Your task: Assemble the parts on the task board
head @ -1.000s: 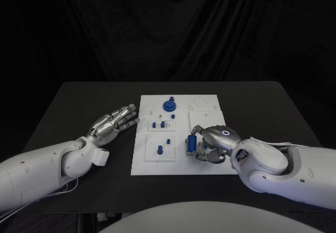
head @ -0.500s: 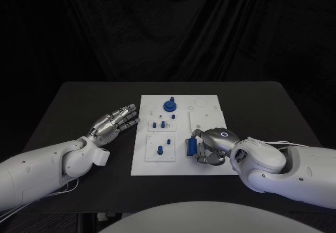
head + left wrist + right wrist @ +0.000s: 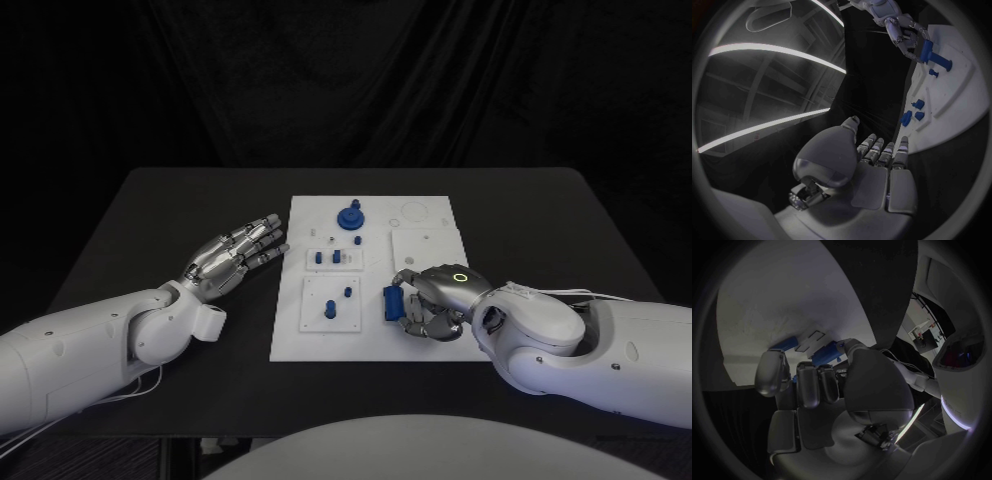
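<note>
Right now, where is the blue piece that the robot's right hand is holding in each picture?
Head view: the blue piece stands in the right hand, on the task board near its front right.
Left wrist view: blue piece far off, in the right hand over the board.
Right wrist view: blue piece just beyond the fingers.
Shared landmark: the white task board.

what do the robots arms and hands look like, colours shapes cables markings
Both arms are bulky, rounded, glossy white shells. The left hand and the right hand are silver metal with segmented fingers. The right hand's back carries a small glowing ring light. A thin white cable runs beside each arm.
</note>
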`<state>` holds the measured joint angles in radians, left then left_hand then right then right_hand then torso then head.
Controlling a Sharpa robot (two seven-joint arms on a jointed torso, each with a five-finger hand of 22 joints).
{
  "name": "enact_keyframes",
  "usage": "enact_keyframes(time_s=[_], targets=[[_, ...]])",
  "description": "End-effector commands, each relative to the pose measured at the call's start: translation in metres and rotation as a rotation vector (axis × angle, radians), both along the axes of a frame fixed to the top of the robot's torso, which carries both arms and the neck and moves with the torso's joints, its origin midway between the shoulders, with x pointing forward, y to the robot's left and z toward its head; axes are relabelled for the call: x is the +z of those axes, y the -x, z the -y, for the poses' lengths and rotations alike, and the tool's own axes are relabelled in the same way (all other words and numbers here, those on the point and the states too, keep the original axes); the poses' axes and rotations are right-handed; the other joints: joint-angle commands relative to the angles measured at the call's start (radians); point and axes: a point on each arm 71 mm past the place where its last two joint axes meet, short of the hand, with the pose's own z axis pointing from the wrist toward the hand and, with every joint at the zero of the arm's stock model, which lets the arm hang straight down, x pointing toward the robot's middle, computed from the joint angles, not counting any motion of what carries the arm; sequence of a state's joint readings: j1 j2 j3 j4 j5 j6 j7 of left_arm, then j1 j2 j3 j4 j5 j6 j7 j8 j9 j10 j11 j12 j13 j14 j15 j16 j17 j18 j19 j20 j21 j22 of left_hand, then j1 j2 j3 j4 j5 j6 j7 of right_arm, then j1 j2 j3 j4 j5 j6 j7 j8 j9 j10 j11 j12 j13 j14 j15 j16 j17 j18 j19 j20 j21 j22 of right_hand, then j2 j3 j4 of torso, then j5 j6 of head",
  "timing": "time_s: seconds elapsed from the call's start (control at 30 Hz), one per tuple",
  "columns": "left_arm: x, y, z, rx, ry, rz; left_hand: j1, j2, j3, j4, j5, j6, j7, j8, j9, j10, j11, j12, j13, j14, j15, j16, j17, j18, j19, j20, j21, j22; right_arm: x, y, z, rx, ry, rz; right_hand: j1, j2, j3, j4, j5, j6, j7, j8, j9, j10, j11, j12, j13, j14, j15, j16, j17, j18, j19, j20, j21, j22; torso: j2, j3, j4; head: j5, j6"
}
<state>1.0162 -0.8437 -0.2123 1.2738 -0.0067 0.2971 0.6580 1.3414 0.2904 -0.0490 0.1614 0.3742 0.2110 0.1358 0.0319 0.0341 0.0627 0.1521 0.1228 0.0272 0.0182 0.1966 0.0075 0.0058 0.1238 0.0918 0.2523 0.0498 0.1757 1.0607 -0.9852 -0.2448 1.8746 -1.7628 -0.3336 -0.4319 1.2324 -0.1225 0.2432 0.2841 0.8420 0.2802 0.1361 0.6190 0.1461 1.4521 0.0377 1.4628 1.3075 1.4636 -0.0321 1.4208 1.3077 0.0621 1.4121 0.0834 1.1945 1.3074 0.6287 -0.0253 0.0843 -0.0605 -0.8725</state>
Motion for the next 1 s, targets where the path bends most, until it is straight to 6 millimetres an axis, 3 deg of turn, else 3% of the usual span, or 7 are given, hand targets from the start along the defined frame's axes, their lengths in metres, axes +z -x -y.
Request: enact_keyframes(time_s=[0.03,0.13,0.33,0.63,0.83,0.93,1.0], targets=[[0.001,0.000,0.002,-0.003,0.018,0.003,-0.011,0.000,-0.002,0.005,0.001,-0.004,0.009,0.003,0.000,-0.001,0.009,0.006,0.001,0.000,0.004,0.004,0.001,0.006,-0.002,0.008,0.005,-0.001,-0.004,0.001,0.000,-0.001,0.028,-0.024,-0.006,-0.008,0.005,0.001,-0.022,-0.034,0.005,-0.057,-0.025,-0.015,0.001,-0.013,0.150,0.018,0.005,-0.008,0.021,0.018,-0.009,-0.002,-0.009,0.157,-0.001,-0.0004,-0.0001,0.000,0.000],[0.001,0.000,0.002,-0.004,0.018,0.003,-0.011,0.000,-0.002,0.005,0.001,-0.004,0.009,0.003,0.000,-0.001,0.009,0.006,0.001,0.000,0.004,0.004,0.001,0.006,-0.002,0.008,0.005,-0.001,-0.004,0.001,0.000,-0.001,0.030,-0.025,-0.006,-0.008,-0.001,0.000,-0.065,-0.080,0.001,-0.141,-0.055,-0.022,-0.001,-0.020,0.143,0.016,0.003,-0.011,0.017,0.020,-0.012,-0.003,-0.016,0.155,-0.001,0.0001,0.0001,0.000,0.000],[0.000,0.000,0.002,-0.004,0.019,0.003,-0.012,0.000,-0.001,0.006,0.001,-0.005,0.008,0.003,0.000,-0.001,0.009,0.006,0.001,0.000,0.004,0.004,0.001,0.006,-0.002,0.008,0.005,-0.002,-0.004,0.001,0.000,-0.002,0.030,-0.025,0.009,-0.010,-0.062,-0.001,-0.337,-0.146,-0.011,-0.244,-0.093,-0.046,-0.008,-0.045,0.120,0.010,-0.002,-0.018,0.007,0.022,-0.019,-0.007,-0.033,0.152,-0.001,0.0002,-0.0005,0.001,0.000],[0.000,0.000,0.000,0.000,0.018,0.004,-0.012,0.000,0.000,0.006,0.001,-0.005,0.008,0.003,0.000,-0.001,0.009,0.006,0.001,0.000,0.004,0.004,0.001,0.006,-0.002,0.008,0.005,-0.002,0.005,0.004,0.005,-0.021,-0.026,0.015,0.034,-0.063,-0.242,0.015,-0.592,-0.167,-0.014,-0.262,-0.099,-0.045,-0.009,-0.047,0.116,0.009,-0.003,-0.020,0.003,0.023,-0.018,-0.008,-0.042,0.151,-0.002,0.0003,-0.0003,0.005,0.000],[0.000,0.000,0.000,0.002,0.017,0.005,-0.012,0.000,0.000,0.006,0.001,-0.005,0.008,0.003,0.000,-0.001,0.010,0.005,0.001,0.000,0.004,0.004,0.001,0.006,-0.002,0.008,0.005,-0.002,0.029,-0.003,0.012,-0.032,-0.092,0.102,0.008,-0.106,-0.283,0.017,-0.648,-0.137,-0.014,-0.212,-0.090,-0.030,-0.011,-0.034,0.126,0.017,-0.005,-0.009,0.017,0.018,-0.007,-0.010,-0.019,0.157,-0.002,0.0000,-0.0002,0.003,0.000],[0.000,0.000,0.000,0.004,0.016,0.006,-0.012,0.000,0.000,0.006,0.002,-0.003,0.008,0.004,0.001,-0.001,0.010,0.006,0.001,0.000,0.004,0.004,0.001,0.006,-0.002,0.008,0.005,-0.002,0.047,-0.012,0.018,-0.044,-0.123,0.120,0.014,-0.039,-0.233,0.013,-0.597,-0.044,-0.014,-0.093,-0.070,0.001,-0.012,-0.006,0.152,0.025,-0.006,0.000,0.029,0.014,0.006,-0.011,0.004,0.163,-0.002,0.0005,-0.0002,0.004,0.000],[0.000,0.000,0.000,0.004,0.015,0.006,-0.012,0.000,0.001,0.006,0.002,-0.002,0.008,0.004,0.001,-0.001,0.010,0.007,0.001,0.000,0.004,0.005,0.001,0.007,-0.002,0.008,0.005,-0.002,0.056,-0.017,0.023,-0.045,-0.116,0.111,0.060,0.025,-0.186,-0.001,-0.452,0.065,-0.015,0.005,-0.044,0.031,-0.015,0.024,0.181,0.030,-0.008,0.007,0.038,0.011,0.013,-0.013,0.019,0.167,-0.002,0.0005,-0.0003,0.003,0.000]])
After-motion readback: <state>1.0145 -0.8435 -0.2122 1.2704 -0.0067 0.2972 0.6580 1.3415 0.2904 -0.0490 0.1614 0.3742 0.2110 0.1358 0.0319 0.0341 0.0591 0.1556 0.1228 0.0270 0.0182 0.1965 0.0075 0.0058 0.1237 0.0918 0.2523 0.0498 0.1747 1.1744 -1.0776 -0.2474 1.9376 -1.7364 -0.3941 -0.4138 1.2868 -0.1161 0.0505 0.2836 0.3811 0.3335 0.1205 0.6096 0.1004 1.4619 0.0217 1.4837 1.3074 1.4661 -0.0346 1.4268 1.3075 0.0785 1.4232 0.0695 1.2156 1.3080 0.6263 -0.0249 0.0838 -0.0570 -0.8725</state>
